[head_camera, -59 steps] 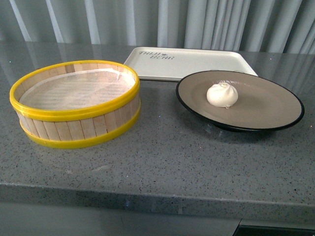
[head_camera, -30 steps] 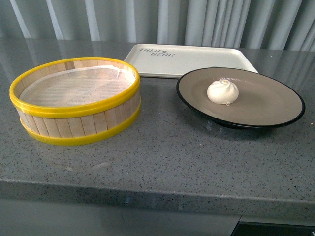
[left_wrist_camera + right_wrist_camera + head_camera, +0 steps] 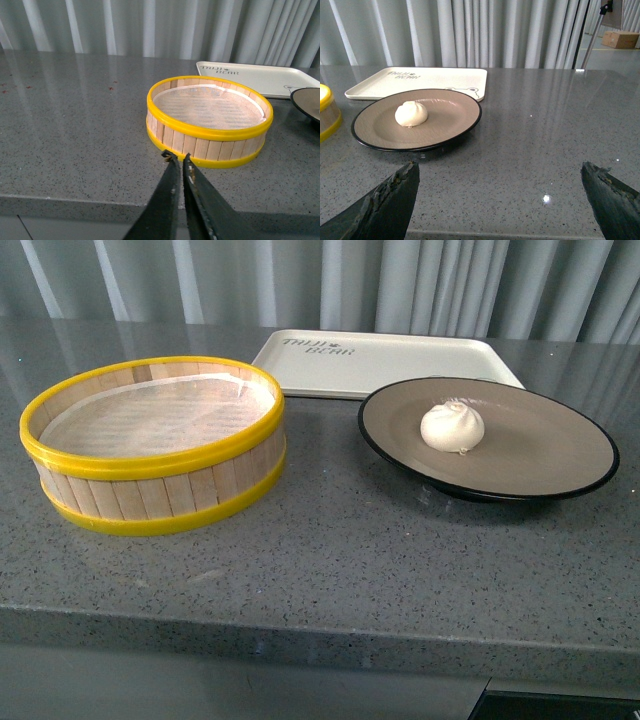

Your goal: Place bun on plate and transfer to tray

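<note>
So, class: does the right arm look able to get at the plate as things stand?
Probably yes: the right gripper is open and faces the plate across bare countertop, with nothing between them.

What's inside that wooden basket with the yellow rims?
Only a whitish paper liner lies across the floor of the basket; no food shows. In the front view its near wall hides a strip of that floor. The bun sits apart, on the plate.

In the left wrist view the picture's edge is cutting off most of the plate (image 3: 310, 102) and one end of the tray (image 3: 260, 79). In the right wrist view I am seeing only a sliver of the yellow basket (image 3: 327, 117). I am failing to read the tray's lettering (image 3: 318, 346).
</note>
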Controlling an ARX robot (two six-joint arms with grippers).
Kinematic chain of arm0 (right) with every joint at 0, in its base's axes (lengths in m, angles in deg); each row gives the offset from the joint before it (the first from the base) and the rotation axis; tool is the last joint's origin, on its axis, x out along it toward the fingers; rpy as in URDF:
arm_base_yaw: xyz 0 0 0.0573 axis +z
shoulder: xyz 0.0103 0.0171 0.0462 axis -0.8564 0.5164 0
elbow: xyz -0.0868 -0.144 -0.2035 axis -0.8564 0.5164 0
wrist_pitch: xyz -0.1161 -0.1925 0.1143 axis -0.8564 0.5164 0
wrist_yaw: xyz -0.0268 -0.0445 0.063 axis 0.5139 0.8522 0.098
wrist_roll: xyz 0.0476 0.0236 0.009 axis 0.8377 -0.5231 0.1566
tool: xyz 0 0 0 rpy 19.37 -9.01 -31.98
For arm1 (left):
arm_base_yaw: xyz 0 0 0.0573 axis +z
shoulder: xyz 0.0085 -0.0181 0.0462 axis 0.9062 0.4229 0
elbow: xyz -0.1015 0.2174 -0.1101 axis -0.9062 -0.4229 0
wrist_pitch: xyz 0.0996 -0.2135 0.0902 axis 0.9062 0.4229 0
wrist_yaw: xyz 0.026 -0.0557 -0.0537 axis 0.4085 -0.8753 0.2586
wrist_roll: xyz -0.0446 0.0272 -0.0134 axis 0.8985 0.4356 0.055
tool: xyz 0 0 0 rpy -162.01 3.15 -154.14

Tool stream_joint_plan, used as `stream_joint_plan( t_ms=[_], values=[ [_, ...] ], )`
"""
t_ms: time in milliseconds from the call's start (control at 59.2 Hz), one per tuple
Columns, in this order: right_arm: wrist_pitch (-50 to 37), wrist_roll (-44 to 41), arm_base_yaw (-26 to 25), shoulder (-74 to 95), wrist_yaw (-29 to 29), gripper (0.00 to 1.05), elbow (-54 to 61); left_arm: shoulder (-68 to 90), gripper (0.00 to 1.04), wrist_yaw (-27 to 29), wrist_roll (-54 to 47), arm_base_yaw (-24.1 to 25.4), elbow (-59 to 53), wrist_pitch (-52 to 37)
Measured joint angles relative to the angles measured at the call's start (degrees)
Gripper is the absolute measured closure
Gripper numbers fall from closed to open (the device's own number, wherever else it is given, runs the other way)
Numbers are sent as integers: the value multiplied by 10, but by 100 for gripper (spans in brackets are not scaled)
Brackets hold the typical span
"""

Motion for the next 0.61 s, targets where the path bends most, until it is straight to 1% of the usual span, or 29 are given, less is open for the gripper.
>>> stream_joint_plan(
  t_ms=[101, 135, 186, 220, 270, 304, 355, 389, 405, 422, 456, 507, 608],
  values=[
    [0, 0, 0, 0, 0, 8, 0, 0, 69, 0, 0, 0, 0, 0],
    [0, 0, 0, 0, 0, 8, 0, 0, 62, 0, 0, 0, 0, 0],
    [0, 0, 0, 0, 0, 8, 0, 0, 55, 0, 0, 0, 0, 0],
    [0, 0, 0, 0, 0, 8, 0, 0, 48, 0, 0, 0, 0, 0],
    [0, 0, 0, 0, 0, 8, 0, 0, 41, 0, 0, 0, 0, 0],
    [0, 0, 0, 0, 0, 8, 0, 0, 33, 0, 0, 0, 0, 0],
    [0, 0, 0, 0, 0, 8, 0, 0, 26, 0, 0, 0, 0, 0],
    [0, 0, 0, 0, 0, 8, 0, 0, 19, 0, 0, 0, 0, 0],
    [0, 0, 0, 0, 0, 8, 0, 0, 17, 0, 0, 0, 0, 0],
    [0, 0, 0, 0, 0, 8, 0, 0, 12, 0, 0, 0, 0, 0],
    [0, 0, 0, 0, 0, 8, 0, 0, 6, 0, 0, 0, 0, 0],
    [0, 0, 0, 0, 0, 8, 0, 0, 7, 0, 0, 0, 0, 0],
    [0, 0, 0, 0, 0, 8, 0, 0, 7, 0, 0, 0, 0, 0]
  ],
)
